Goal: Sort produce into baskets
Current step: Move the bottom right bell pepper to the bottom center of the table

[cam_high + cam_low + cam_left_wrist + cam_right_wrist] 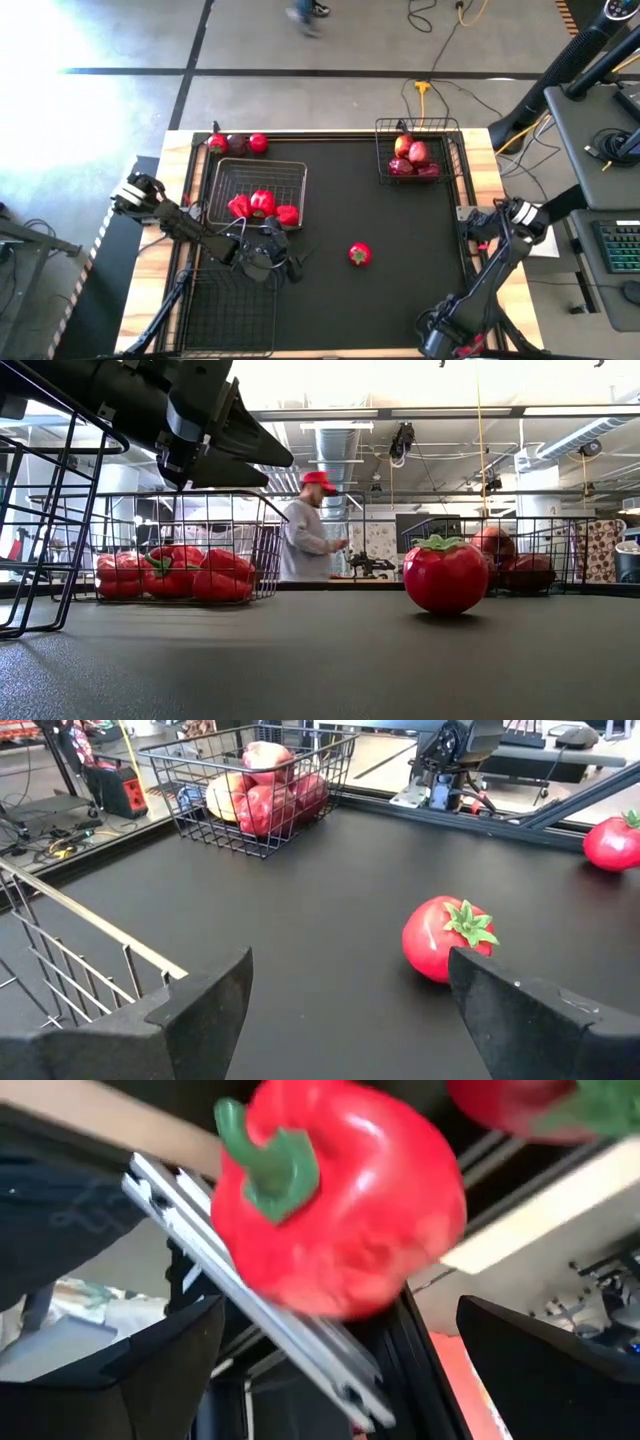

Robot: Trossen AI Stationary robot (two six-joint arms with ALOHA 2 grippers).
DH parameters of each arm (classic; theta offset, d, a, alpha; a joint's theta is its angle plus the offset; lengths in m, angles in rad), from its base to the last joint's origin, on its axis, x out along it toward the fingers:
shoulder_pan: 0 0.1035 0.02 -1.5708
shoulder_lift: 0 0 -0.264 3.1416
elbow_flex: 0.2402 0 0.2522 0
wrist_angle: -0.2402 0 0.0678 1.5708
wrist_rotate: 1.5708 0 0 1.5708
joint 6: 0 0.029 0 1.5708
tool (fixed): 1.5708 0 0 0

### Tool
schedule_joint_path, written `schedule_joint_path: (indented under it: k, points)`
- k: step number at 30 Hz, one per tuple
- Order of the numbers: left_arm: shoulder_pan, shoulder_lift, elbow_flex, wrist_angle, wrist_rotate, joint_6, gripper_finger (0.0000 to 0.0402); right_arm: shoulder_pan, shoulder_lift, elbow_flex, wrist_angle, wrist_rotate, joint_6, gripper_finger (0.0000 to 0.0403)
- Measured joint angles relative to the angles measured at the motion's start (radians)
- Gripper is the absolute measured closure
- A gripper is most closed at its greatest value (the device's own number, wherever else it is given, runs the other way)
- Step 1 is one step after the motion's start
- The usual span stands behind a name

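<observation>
- Hovering well above the black bench point(400, 300), the left claw point(268, 258) stands with its fingers spread wide and nothing between them; it sits at the near corner of the pepper basket point(256, 190), beside the empty basket point(228, 312) at the front left.
- The loose tomato point(446, 937) lies straight ahead of that claw, slightly toward its right finger, alone on open bench with bare mat between the two.
- The tomato is near-round, so it has no long axis to line up with; its green calyx point(469, 924) tips up and sideways, away from the claw.
- From above, the left claw is clearly the nearer one to the tomato; the right claw point(487, 228) waits at the bench's right edge, well apart.
- The right claw holds a red bell pepper between its fingers; the pepper point(335, 1195) fills its wrist view.
- The apple basket point(418, 150) at the far right holds dark red apples; three more fruits point(238, 144) sit along the far left edge of the bench.
- The next move likely calls for a reach forward and down.
</observation>
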Motion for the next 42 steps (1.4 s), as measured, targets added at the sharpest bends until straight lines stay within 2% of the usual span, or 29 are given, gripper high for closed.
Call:
schedule_joint_path:
  k: [7,12,16,22,27,30,38,42]
  points:
    - [0.000,0.000,0.000,0.000,-0.022,0.004,0.0084,0.010,0.084,0.006,0.001,-0.019,-0.086,0.0059]
    - [0.005,0.000,0.001,0.000,-0.027,0.008,0.0084,-0.004,0.112,0.026,-0.005,-0.033,-0.135,0.0115]
    - [0.005,-0.001,0.002,0.000,-0.063,0.012,0.0084,-0.024,0.111,0.048,-0.005,0.010,-0.142,0.0165]
    - [0.008,-0.001,0.002,0.001,-0.076,0.031,0.0084,-0.078,0.110,0.112,-0.002,0.177,-0.193,0.0229]
    - [0.014,-0.001,0.002,0.009,-0.077,0.042,0.0084,-0.149,0.109,0.158,0.000,0.487,-0.300,0.0275]
    - [0.017,-0.001,0.002,0.009,-0.077,0.049,0.0084,-0.195,0.099,0.166,0.001,0.627,-0.385,0.0299]
    - [0.021,-0.002,0.002,0.011,-0.077,0.057,0.0084,-0.324,0.099,0.147,-0.003,0.812,-0.624,0.0345]
    - [0.021,-0.002,0.002,0.012,-0.077,0.057,0.0084,-0.358,0.099,0.148,0.008,0.919,-0.669,0.0354]
